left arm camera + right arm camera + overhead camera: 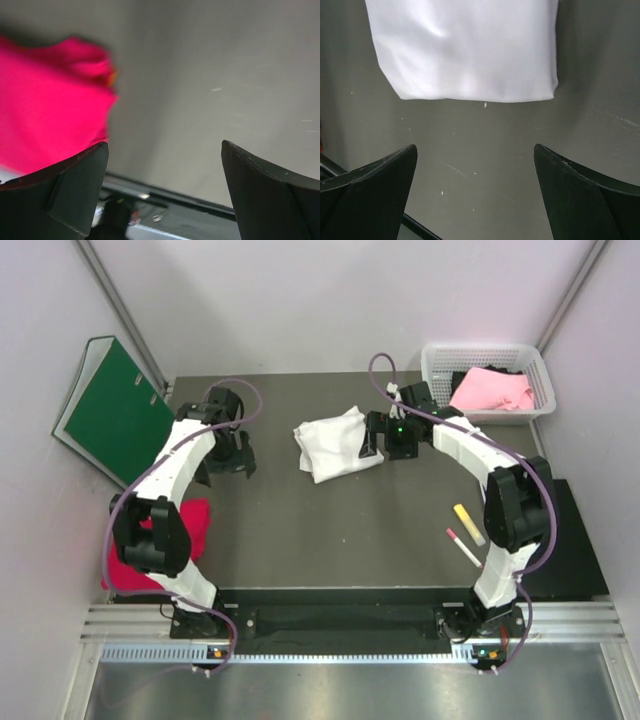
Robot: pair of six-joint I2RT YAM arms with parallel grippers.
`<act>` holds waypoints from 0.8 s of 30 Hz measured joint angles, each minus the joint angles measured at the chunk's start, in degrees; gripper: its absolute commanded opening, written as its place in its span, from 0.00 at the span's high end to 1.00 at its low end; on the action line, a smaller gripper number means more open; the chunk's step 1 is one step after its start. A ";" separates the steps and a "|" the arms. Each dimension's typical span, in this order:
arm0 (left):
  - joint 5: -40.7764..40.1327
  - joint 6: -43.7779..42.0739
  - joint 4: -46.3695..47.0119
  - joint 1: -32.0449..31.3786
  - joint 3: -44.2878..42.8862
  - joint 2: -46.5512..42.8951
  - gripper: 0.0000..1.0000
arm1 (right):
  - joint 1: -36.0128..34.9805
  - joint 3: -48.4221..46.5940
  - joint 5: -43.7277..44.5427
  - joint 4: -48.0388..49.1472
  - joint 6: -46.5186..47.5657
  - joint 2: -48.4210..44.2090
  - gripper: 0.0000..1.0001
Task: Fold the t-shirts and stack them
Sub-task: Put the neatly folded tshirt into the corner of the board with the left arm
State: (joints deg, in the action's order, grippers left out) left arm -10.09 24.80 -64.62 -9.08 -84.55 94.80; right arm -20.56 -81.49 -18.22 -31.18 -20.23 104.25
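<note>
A folded white t-shirt (333,443) lies on the dark table at centre back; it fills the top of the right wrist view (465,50). My right gripper (368,436) (475,150) stands open just right of its edge, apart from it, nothing between the fingers. A crimson-red t-shirt (190,525) lies folded at the table's left edge, partly hidden by my left arm, and appears blurred in the left wrist view (50,100). My left gripper (228,470) (165,150) is open and empty over bare table between the two shirts. A light pink t-shirt (490,390) sits in the basket.
A white basket (535,368) stands at the back right corner. A green binder (115,405) leans against the left wall. A yellow marker (468,523) and a pink pen (462,546) lie near my right arm's base.
</note>
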 measured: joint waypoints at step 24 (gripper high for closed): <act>-29.03 10.45 -11.69 -0.50 3.63 24.85 0.01 | -1.95 -3.39 -4.00 -4.94 2.71 5.18 0.00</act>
State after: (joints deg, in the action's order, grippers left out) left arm -39.11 35.24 -76.31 -9.58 -80.93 119.66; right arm -22.50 -84.88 -22.22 -36.12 -17.52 109.43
